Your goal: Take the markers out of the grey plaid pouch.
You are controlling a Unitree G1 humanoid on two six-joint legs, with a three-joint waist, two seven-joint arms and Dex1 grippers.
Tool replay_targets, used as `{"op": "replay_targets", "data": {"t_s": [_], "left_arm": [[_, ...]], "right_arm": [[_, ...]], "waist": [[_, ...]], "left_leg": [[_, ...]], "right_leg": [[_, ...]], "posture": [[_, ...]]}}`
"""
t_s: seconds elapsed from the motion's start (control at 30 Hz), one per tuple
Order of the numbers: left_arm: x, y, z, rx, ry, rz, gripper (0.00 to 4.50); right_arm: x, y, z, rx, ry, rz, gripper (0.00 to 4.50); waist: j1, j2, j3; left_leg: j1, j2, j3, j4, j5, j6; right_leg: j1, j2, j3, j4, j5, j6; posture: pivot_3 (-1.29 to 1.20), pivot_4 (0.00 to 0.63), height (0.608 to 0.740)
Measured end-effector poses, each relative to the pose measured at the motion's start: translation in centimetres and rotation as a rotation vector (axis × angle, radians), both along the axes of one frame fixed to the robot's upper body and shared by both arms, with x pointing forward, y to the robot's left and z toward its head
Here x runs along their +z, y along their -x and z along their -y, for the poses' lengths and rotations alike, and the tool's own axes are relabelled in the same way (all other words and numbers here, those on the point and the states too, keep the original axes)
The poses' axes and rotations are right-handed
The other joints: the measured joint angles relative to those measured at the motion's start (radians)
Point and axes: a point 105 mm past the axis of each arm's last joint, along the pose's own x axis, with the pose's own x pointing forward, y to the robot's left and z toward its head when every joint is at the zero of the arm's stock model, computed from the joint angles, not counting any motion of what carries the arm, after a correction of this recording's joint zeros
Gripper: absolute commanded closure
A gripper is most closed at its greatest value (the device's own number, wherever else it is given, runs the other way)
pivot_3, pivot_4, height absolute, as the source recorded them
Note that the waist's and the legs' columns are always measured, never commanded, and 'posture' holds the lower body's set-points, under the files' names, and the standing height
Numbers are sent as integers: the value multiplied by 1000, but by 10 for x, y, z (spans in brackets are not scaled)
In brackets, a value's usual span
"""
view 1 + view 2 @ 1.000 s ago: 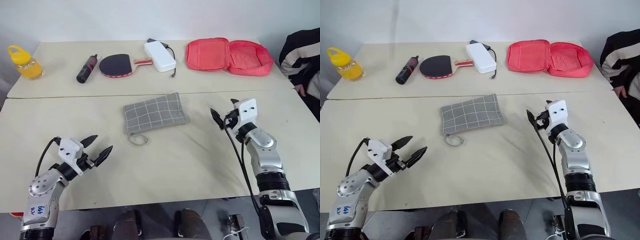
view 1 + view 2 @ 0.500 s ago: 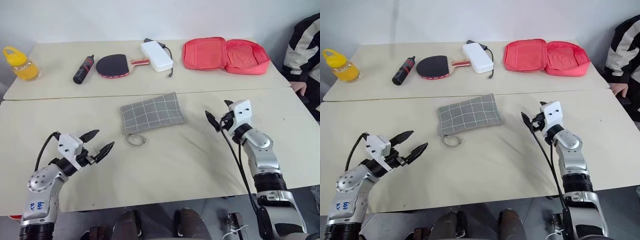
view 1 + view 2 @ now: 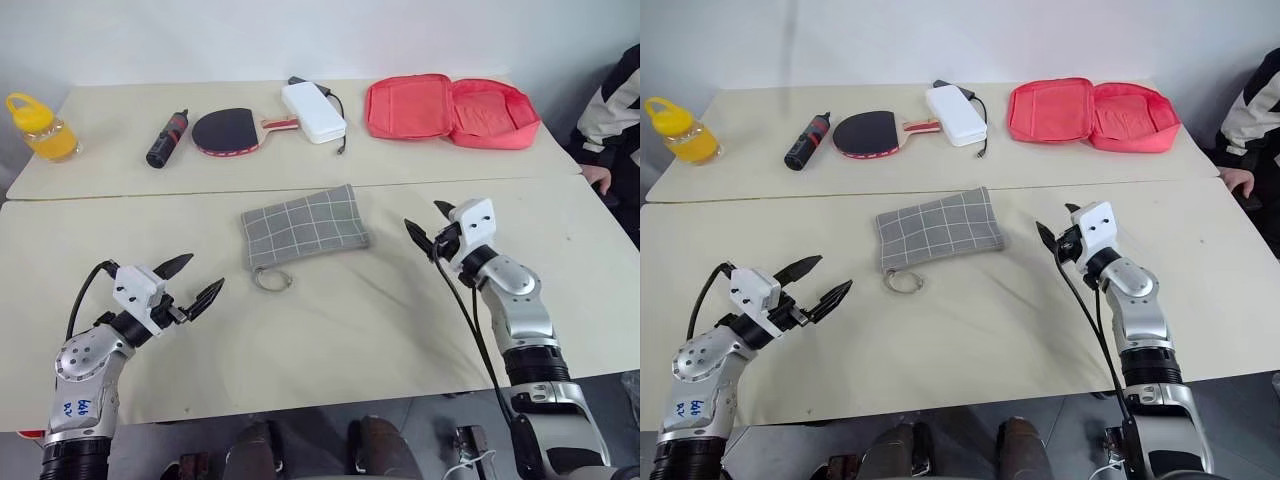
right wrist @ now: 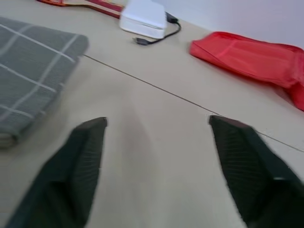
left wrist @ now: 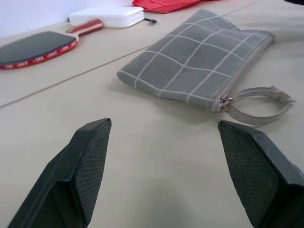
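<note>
Grey plaid pouch [image 3: 305,226] lies flat mid-table, zipped, contents hidden; cord loop [image 3: 272,279] on its near edge. Left gripper [image 3: 192,281] hovers near-left of it, fingers spread apart, empty. Right gripper [image 3: 428,224] hovers just right of the pouch, fingers apart, empty. Far table: yellow bottle [image 3: 38,127], black-and-red cylinder [image 3: 167,139], paddle [image 3: 233,130], white box [image 3: 314,111] with cable, open red zip case [image 3: 452,110]. Person's sleeve [image 3: 611,115] cut off at the right edge.
</note>
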Motion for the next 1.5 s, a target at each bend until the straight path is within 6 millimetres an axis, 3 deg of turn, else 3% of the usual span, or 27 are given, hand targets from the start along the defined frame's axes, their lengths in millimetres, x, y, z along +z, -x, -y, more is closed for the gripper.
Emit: {"op": "replay_targets", "data": {"t_s": [0.1,0.23,0.3,0.4,0.63,0.8,1.03,1.27,1.37,1.5], "left_arm": [[2,-8,3,-4,-37,33,687],[5,-31,6,3,-121,83,687],[10,-44,9,-10,-200,125,687],[16,-58,12,-39,-304,179,687],[8,-65,29,-182,-490,246,687],[8,-64,31,-223,-545,291,687],[9,-68,64,-317,-622,390,687],[9,-72,71,-336,-645,411,687],[7,-72,73,-345,-639,405,1328],[5,-72,74,-349,-630,395,2591]], "right_arm": [[2,-3,-20,41,-34,8,3082],[13,-10,-72,130,-47,46,4479],[15,-18,-99,154,-35,49,4479],[9,-32,-111,111,26,21,4479],[-5,-44,-104,36,104,-17,4479],[-15,-45,-85,-1,118,-48,4479],[-15,-43,-86,8,115,-49,4479],[-16,-41,-86,16,114,-53,4479],[-17,-40,-86,18,113,-55,4500],[-17,-40,-86,18,107,-61,4500]], "waist": [[0,0,0],[-3,0,0],[-3,0,0],[-1,0,0],[-4,0,0],[-6,0,0],[-8,0,0],[-11,0,0],[-13,0,0],[-14,0,0]], "left_leg": [[0,0,0,0,0,0],[-2,0,1,1,2,-1],[-4,0,2,1,2,-1],[-5,-1,5,0,2,-1],[-5,0,12,-1,2,-1],[-5,0,13,1,2,-1],[-5,0,13,1,3,-1],[-5,0,13,1,3,-1],[-5,0,13,1,3,-1],[-5,0,12,1,3,-1]], "right_leg": [[-1,0,0,1,0,0],[-5,0,1,6,0,0],[-8,0,1,8,0,0],[-11,-1,2,12,0,0],[-12,-1,1,13,0,0],[-12,-2,1,12,0,0],[-12,-1,1,12,0,0],[-12,-2,1,13,0,0],[-12,-2,1,13,0,0],[-12,-2,1,13,0,0]], "posture": [[0,150,740],[0,150,740],[0,150,740],[0,150,740],[0,150,740],[0,150,740],[0,150,740],[0,150,740],[0,150,740],[0,150,740]]}}
